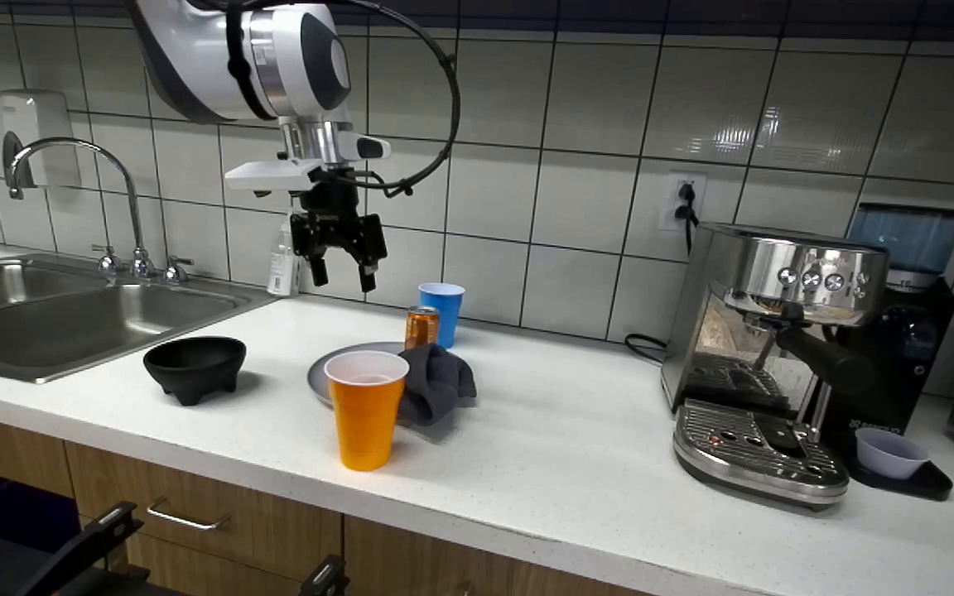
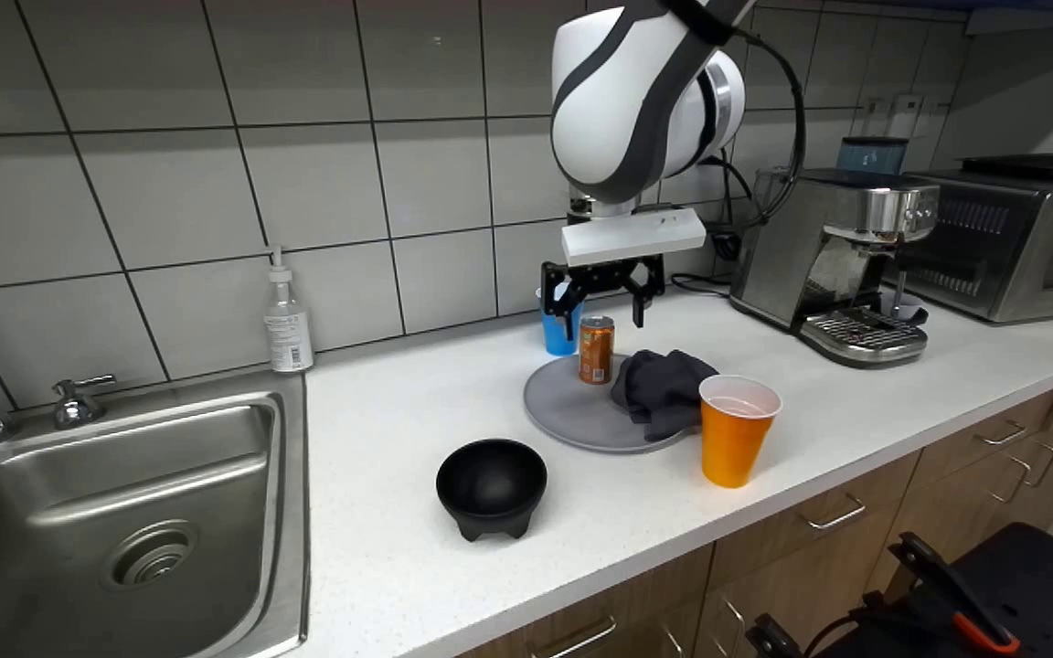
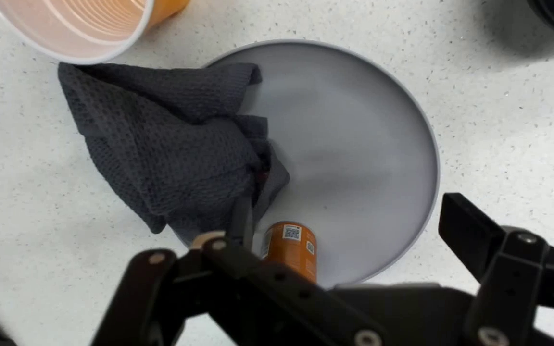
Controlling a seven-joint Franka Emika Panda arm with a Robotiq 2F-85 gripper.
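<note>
Sink [image 1: 104, 327]: far left, set into the white counter [image 1: 576, 447].
Black bowl [image 1: 195, 368]: on the counter near the sink, standing on short feet.
Soap bottle [image 1: 281, 269]: upright by the tiled wall [image 1: 493, 207], at the back corner of the sink.
Claw [image 1: 344, 283]: hanging in the air and pointing down, its fingers [image 3: 469, 235] set wide apart, nothing held between them.
Gray plate [image 2: 572, 411]: flat on the counter, beneath the claw.
Orange cup [image 1: 366, 422]: upright in front of the plate, toward the counter's front edge.
Orange can [image 1: 422, 328]: upright on the plate, close to the rim on the wall side.
Can's long axis: vertical, in line with the way the fingers point.
Claw to can: down and, in an exterior view, off to the right; in the wrist view the can is nearer the finger at that view's left. The claw's own frame covers the can's top there, so how much height parts fingertips and can is hard to judge.
Dark cloth [image 1: 437, 385]: crumpled beside the can, partly on the plate, partly over its rim.
Blue cup [image 1: 449, 319]: upright behind the can, near the wall.
Coffee machine [image 1: 750, 348]: far right, well apart from the claw.
</note>
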